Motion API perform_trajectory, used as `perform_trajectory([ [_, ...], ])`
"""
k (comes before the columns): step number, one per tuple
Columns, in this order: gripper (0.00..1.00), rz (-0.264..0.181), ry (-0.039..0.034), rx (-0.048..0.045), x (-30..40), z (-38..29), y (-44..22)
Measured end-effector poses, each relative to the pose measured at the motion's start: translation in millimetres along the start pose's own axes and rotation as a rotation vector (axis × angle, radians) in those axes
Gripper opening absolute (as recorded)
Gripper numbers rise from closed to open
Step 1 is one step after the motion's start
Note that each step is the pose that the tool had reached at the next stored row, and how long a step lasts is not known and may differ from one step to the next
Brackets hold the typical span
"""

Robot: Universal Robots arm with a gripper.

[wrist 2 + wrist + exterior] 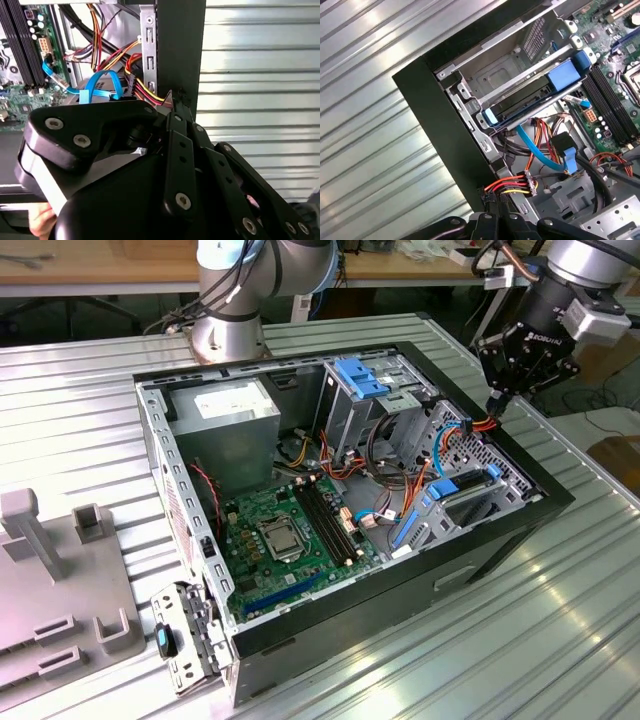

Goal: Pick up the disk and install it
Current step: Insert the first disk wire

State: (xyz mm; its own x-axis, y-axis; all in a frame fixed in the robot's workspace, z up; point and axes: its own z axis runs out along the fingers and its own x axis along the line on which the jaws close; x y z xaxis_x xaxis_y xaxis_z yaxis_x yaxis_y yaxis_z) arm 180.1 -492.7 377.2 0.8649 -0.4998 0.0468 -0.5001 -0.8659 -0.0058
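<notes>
- The gripper (497,398) is hanging over the rim of the computer case (400,605), at 2 o'clock from the motherboard (290,530) in the exterior view.
- Its fingers (180,145) are pinching narrowly together on the power wires (512,184), which are red, orange and yellow.
- The disk (535,97) is sitting in the drive cage (510,65) with blue rails framing it, at 3 o'clock from the motherboard and well apart from the gripper.

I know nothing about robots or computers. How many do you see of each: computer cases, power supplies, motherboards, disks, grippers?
computer case: 1
power supply: 1
motherboard: 1
disk: 1
gripper: 1
Total: 5
</notes>
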Motion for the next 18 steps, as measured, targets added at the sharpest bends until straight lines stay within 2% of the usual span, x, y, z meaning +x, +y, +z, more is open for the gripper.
perform_trajectory([
  [7,0.11,-0.139,-0.0008,0.0066,0.9,0.4,-0.5],
  [9,0.11,-0.213,-0.0014,0.0102,0.9,0.7,-0.5],
  [10,0.18,-0.241,-0.0014,0.0114,0.9,0.8,-0.5],
  [11,0.19,-0.269,-0.0016,0.0127,1.0,1.0,-0.5],
  [14,0.25,-0.297,-0.0018,0.0141,2.9,2.2,-1.7],
  [15,0.31,-0.304,-0.0015,0.0144,3.1,3.8,-1.8],
  [18,0.31,-0.345,0.007,0.0208,5.6,6.0,2.6],
])
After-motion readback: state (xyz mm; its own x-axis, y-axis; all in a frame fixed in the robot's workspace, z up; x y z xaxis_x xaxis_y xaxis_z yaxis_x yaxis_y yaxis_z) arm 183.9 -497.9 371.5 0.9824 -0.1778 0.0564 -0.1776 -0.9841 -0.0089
